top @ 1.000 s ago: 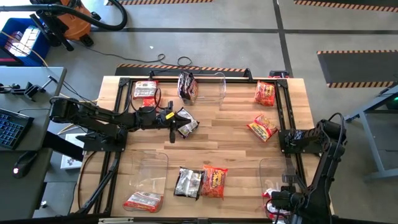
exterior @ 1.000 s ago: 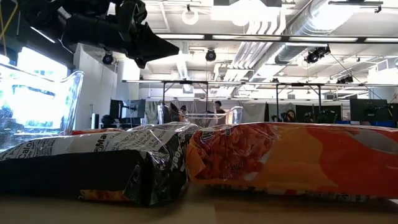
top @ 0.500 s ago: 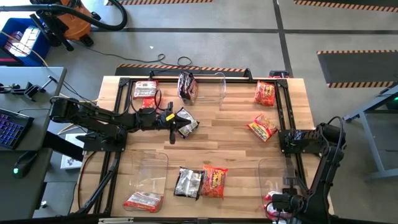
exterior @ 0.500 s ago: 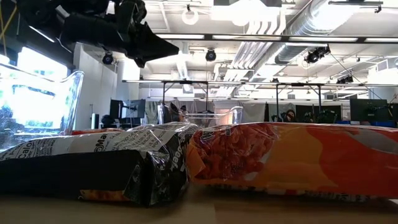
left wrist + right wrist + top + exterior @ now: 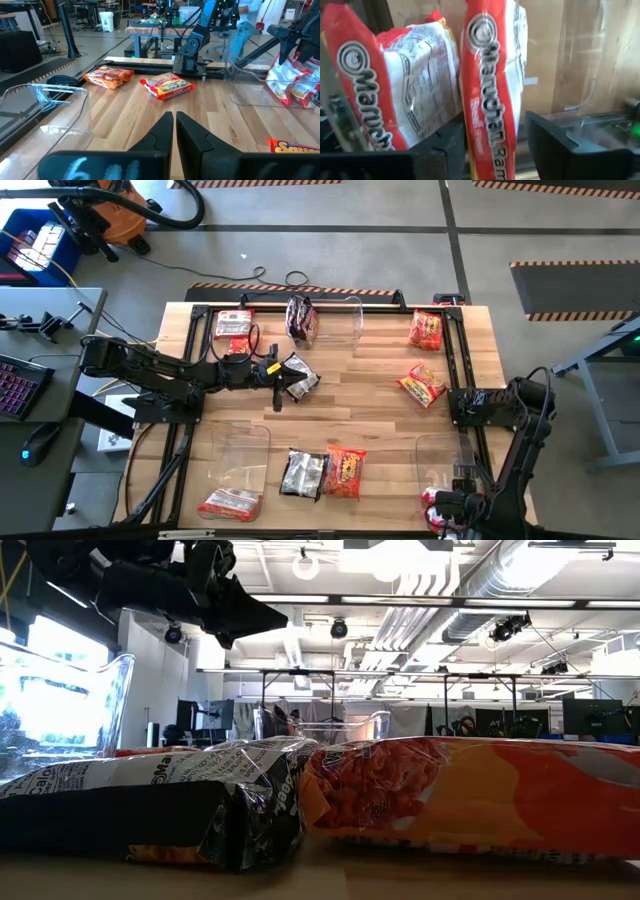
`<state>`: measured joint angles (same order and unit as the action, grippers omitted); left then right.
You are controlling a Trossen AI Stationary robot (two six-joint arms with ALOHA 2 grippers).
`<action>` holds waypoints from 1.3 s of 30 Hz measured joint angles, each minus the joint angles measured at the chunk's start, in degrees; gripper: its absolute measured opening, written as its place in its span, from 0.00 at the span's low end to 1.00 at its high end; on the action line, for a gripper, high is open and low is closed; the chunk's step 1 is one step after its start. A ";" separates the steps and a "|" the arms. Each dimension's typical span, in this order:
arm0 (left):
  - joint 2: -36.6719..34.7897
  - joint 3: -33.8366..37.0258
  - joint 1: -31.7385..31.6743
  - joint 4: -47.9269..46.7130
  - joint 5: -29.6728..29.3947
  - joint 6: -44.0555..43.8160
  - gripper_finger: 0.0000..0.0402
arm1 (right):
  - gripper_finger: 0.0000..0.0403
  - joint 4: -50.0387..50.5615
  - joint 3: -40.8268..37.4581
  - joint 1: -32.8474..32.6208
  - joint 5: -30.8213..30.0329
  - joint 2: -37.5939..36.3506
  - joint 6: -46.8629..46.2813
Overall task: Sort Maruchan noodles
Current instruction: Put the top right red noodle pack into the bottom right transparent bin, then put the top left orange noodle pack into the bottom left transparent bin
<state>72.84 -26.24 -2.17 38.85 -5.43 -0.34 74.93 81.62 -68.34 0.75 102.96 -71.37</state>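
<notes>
In the high view my left gripper (image 5: pixel 276 380) hovers shut above the table's middle, beside a black-silver packet (image 5: pixel 299 376) lying flat. The left wrist view shows its fingers (image 5: pixel 174 125) together with nothing between them. My right gripper (image 5: pixel 440 510) is open inside the near right clear bin (image 5: pixel 440 455). In the right wrist view (image 5: pixel 495 134) an upright red-and-white packet (image 5: pixel 490 95) stands between its fingers and a second one (image 5: pixel 400 85) stands beside it. Two orange packets (image 5: pixel 425 330) (image 5: pixel 422 385) lie far right. A black packet (image 5: pixel 302 475) and an orange one (image 5: pixel 345 472) lie near the table's near edge. My right gripper stands open on either side of the upright red-and-white packet's lower part (image 5: pixel 487 150). The packet stands close to one finger (image 5: pixel 447 145), and I cannot tell whether it touches it.
A far clear bin (image 5: pixel 340 320) holds a black packet (image 5: pixel 301 320). A red-and-white packet (image 5: pixel 232 325) lies far left. The near left bin (image 5: pixel 240 460) holds a red-and-white packet (image 5: pixel 230 503). Black frame rails run along the table's left, far and right sides. Bare wood lies in the middle.
My right arm has shifted a little toward the table's near edge over the near right bin. The left arm and the packets on the table have kept still.
</notes>
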 joint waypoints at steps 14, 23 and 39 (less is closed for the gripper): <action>0.01 0.00 -0.02 0.00 0.04 0.15 0.03 | 0.35 -5.62 0.00 3.28 4.22 -4.40 0.92; 0.00 0.00 -0.02 0.00 0.22 -1.09 0.03 | 0.27 -5.19 0.02 6.11 -2.11 -12.77 -0.73; -0.16 0.00 -0.67 -0.33 0.28 -5.60 0.03 | 0.01 -15.93 -5.63 17.41 -23.01 -19.53 26.92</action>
<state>72.68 -26.24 -2.84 38.52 -5.15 -5.93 59.00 76.00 -50.93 -22.27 83.43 -44.45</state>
